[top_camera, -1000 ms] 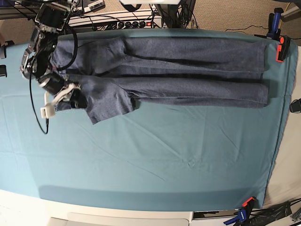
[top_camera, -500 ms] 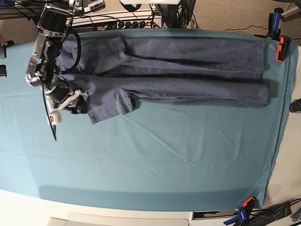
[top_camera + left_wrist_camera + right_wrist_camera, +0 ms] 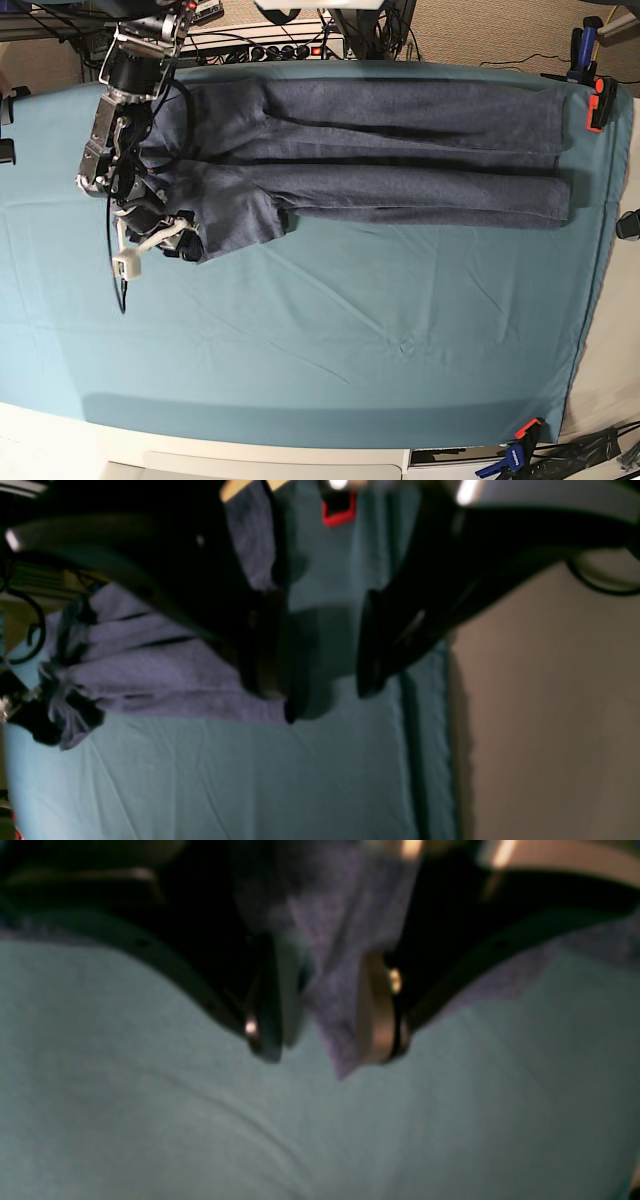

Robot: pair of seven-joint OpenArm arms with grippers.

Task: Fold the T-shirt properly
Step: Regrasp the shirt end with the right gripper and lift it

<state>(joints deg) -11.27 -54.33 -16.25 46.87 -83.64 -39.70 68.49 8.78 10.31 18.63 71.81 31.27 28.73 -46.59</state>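
The navy T-shirt lies folded into a long band across the far side of the teal table cloth. Its sleeve flap points toward the front at the left. My right gripper is at that sleeve corner. In the right wrist view the right gripper has its jaws apart, with a flap of the T-shirt hanging between them against one pad. My left gripper hovers open and holds nothing, over the cloth just past the T-shirt hem. Only a small part of the left arm shows at the right edge of the base view.
A red clamp grips the cloth at the far right corner, and a blue and orange clamp at the near right. A power strip and cables lie behind the table. The cloth's right edge borders a beige surface.
My right gripper has slid nearer and to the right along the sleeve to its corner. Its jaws have spread wider. The shirt's long band has not moved.
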